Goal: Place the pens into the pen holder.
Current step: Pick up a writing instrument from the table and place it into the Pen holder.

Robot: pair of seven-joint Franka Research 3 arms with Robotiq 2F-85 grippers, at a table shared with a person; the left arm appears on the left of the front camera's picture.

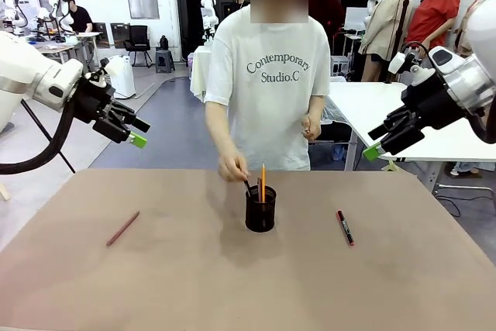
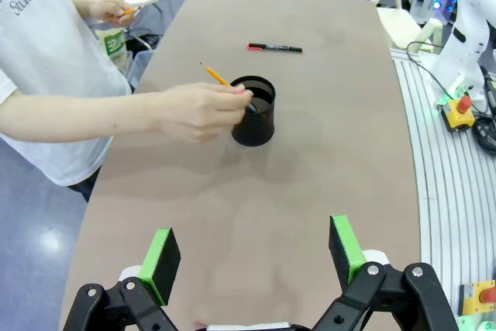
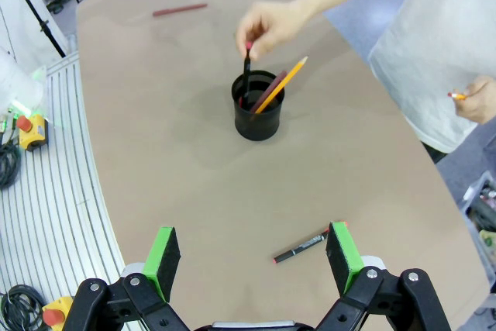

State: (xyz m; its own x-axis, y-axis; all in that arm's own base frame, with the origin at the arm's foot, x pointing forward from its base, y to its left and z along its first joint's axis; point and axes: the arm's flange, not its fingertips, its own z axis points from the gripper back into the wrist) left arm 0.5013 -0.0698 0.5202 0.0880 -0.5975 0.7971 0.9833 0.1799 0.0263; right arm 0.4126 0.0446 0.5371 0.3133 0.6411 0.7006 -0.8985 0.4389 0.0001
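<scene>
The black mesh pen holder stands mid-table. A yellow-orange pencil and a reddish-brown one lean inside it. The person's hand lowers a black pen into the holder. Another reddish-brown pencil lies on the table's left. To the right of the holder lies a black marker with red ends. My left gripper and right gripper hang open and empty, high above the table's sides.
The person stands at the far edge of the brown table; the other hand holds an orange pencil near the body. A white table stands behind on the right.
</scene>
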